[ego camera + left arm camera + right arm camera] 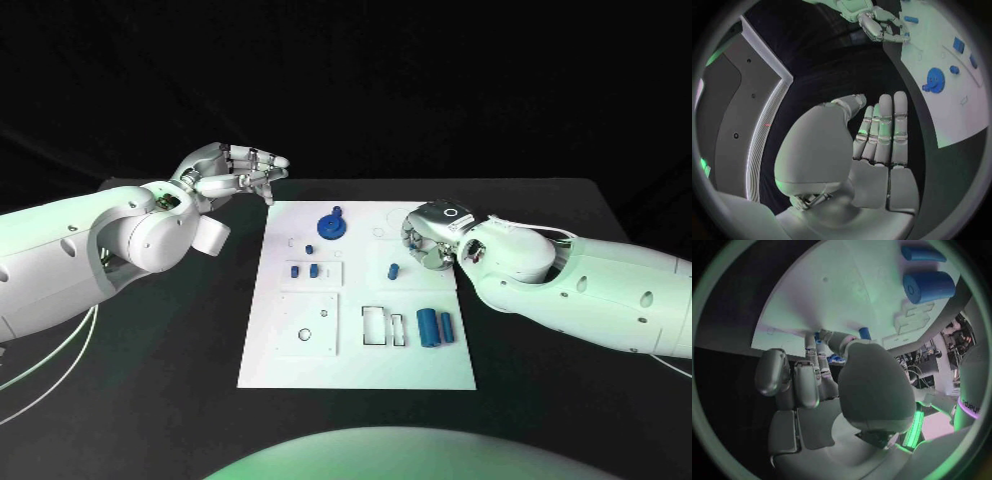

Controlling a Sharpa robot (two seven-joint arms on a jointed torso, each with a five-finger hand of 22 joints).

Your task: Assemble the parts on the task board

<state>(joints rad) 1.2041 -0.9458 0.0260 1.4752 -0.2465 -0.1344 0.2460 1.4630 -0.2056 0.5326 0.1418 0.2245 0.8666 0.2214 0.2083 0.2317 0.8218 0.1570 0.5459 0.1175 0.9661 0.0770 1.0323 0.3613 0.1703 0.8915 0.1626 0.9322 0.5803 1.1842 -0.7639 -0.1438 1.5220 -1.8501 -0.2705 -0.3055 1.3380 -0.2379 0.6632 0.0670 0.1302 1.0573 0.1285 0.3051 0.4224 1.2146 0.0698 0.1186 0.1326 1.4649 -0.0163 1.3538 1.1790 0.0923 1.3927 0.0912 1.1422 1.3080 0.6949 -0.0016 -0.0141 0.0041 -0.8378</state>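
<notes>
The white left arm (87,250) enters from the left side of the head view and ends in the silver many-fingered left hand (231,172), which is raised beyond the far left corner of the white plate. Its fingers (886,125) lie straight and side by side, and the palm holds nothing. The white right arm (591,285) enters from the right side and ends in the silver many-fingered right hand (433,235), which is lowered over the right part of the plate. Its fingers (814,352) point down toward the plate surface; they hold a small blue piece.
</notes>
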